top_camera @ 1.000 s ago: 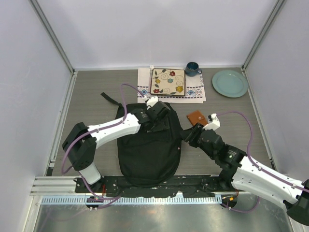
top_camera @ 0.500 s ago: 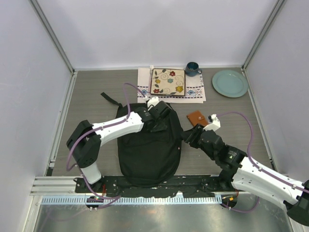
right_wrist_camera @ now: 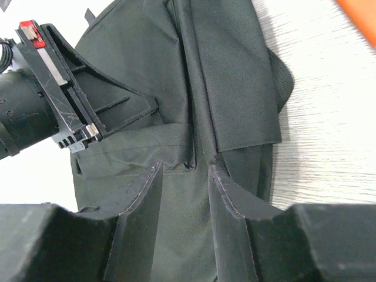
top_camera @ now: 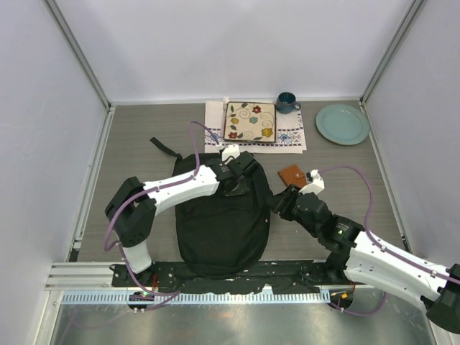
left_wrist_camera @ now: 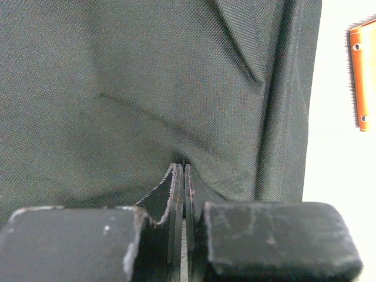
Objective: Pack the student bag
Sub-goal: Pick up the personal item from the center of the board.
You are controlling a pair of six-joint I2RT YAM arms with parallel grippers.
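The student bag (top_camera: 223, 226), a large black fabric backpack, lies flat in the middle of the table between the two arms. My left gripper (top_camera: 237, 188) presses down on its upper part. In the left wrist view the jaws of the left gripper (left_wrist_camera: 181, 167) are together, and the bag's cloth (left_wrist_camera: 147, 88) puckers into their tips. My right gripper (top_camera: 277, 205) is at the bag's right edge. In the right wrist view it (right_wrist_camera: 185, 170) stands open, its fingers astride the bag's fabric (right_wrist_camera: 235, 76) just above it. The left gripper's body (right_wrist_camera: 64, 111) shows there too.
An orange-brown wallet (top_camera: 292, 175) lies just right of the bag, close to the right wrist. At the back are a floral square plate (top_camera: 249, 121) on a patterned cloth (top_camera: 291, 136), a dark mug (top_camera: 286, 102) and a teal round plate (top_camera: 342, 123). A bag strap (top_camera: 164, 146) trails to the upper left.
The left gripper has closed onto the bag's fabric and its arm has shifted slightly right. The right gripper has stayed at the bag's edge, still open.
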